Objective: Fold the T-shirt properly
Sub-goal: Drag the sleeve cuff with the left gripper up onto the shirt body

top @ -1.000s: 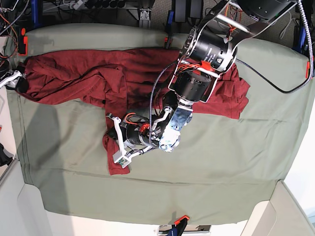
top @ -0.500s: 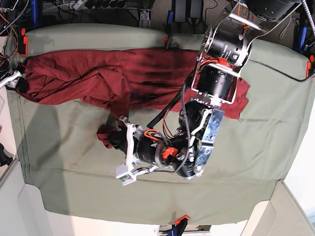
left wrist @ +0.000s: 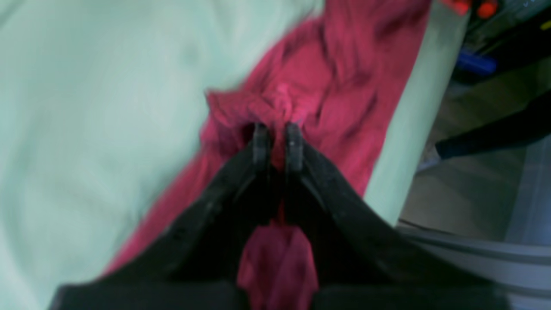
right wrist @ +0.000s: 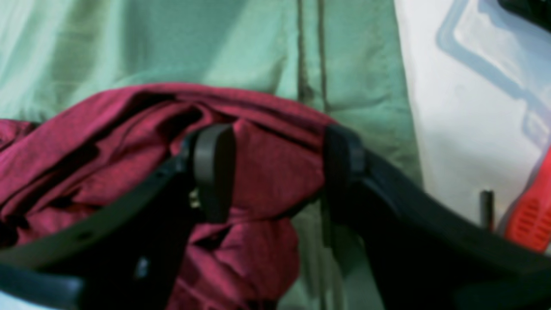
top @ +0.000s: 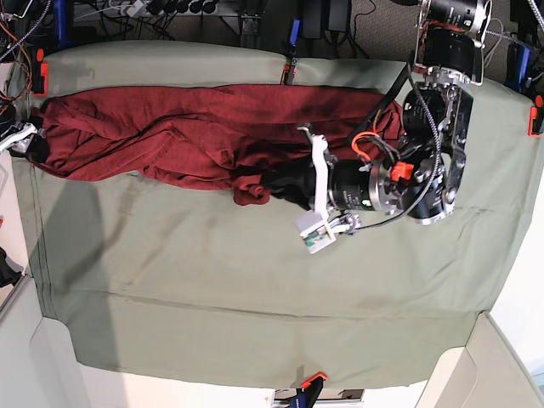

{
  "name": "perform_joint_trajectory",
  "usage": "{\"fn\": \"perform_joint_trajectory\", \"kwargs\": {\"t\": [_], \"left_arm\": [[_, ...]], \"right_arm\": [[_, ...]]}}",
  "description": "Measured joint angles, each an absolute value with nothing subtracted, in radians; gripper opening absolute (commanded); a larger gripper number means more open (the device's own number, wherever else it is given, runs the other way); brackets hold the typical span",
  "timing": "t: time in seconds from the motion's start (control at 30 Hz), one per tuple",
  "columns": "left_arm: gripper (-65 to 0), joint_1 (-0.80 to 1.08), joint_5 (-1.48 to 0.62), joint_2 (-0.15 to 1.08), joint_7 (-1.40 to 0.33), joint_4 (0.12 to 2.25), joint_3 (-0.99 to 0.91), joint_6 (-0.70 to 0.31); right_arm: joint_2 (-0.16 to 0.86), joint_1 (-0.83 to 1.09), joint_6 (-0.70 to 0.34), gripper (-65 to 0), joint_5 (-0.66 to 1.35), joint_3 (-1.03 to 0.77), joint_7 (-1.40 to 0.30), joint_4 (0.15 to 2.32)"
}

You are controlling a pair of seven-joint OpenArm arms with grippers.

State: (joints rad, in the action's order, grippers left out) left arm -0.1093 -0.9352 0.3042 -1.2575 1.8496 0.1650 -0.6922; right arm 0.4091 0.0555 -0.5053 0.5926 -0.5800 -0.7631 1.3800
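Where the sage-green cloth point(top: 255, 289) hangs over the near edge of the table, an orange clamp point(top: 311, 379) pins it at the middle, and pale floor or bins show at both near corners. The cloth covers the whole tabletop, lying mostly flat with a few long creases running across its near half. Farther in, the left gripper point(top: 270, 182) reaches sideways over the middle of the table from its arm on the right of the base view, and its jaws are pinched tight on a bunched lump of the T-shirt point(top: 170, 136); the left wrist view shows the left gripper point(left wrist: 277, 131) with its two dark tips nearly together and red fabric of the T-shirt point(left wrist: 327, 77) squeezed between them, though that picture is blurred. The shirt lies as a long, rumpled band across the far half of the cloth, from the table's left edge to behind the left arm. At that left edge the right gripper point(top: 24, 140) sits at the end of the shirt; in the right wrist view the right gripper point(right wrist: 275, 172) has its jaws spread wide with a fold of the T-shirt point(right wrist: 86, 142) lying between the pads, one pad touching the fabric, and whether it truly grips the fabric cannot be told. Beyond the far edge, more orange clamps point(top: 39, 73) hold the cloth, and behind them stand dark frames, blue posts and tangled cables point(top: 136, 10) on a dim floor.
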Motion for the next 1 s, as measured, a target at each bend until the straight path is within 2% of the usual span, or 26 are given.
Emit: {"fn": "perform_joint_trajectory", "kwargs": {"t": [0.27, 0.4, 0.43, 0.47, 0.63, 0.77, 0.9, 1.0], "left_arm": [[-64.4, 0.012, -0.997, 0.298, -1.25, 1.863, -0.018, -0.693], [-36.1, 0.078, -1.03, 0.298, -1.305, 1.863, -0.037, -0.692], [-31.5, 0.085, -1.031, 0.297, -1.309, 1.863, -0.037, -0.692], [-29.9, 0.091, -1.032, 0.296, -1.309, 1.863, -0.037, -0.692], [-29.9, 0.138, -1.031, 0.297, -1.308, 1.863, -0.037, -0.692], [-29.9, 0.099, -0.973, 0.297, -1.135, 1.863, -0.037, -0.693], [-29.9, 0.07, -0.753, 0.296, -0.956, 1.845, -0.037, -0.693], [-29.9, 0.065, -0.71, 0.296, -0.942, 1.798, -0.036, -0.692]], "right_arm": [[0.407, 0.056, -0.505, -32.1, 0.591, -0.58, -0.76, 1.38], [0.407, 0.055, -0.505, -32.1, 0.595, -0.58, -0.763, 1.38], [0.407, 0.055, -0.505, -32.1, 0.595, -0.58, -0.762, 1.38], [0.407, 0.055, -0.505, -32.1, 0.595, -0.58, -0.762, 1.38], [0.407, 0.055, -0.505, -32.1, 0.591, -0.58, -0.76, 1.38], [0.407, 0.056, -0.506, -32.1, 0.597, -0.58, -0.761, 1.38], [0.403, 0.055, -0.505, -32.1, 0.594, -0.58, -0.76, 1.38], [0.395, 0.056, -0.505, -32.1, 0.593, -0.58, -0.763, 1.38]]}}
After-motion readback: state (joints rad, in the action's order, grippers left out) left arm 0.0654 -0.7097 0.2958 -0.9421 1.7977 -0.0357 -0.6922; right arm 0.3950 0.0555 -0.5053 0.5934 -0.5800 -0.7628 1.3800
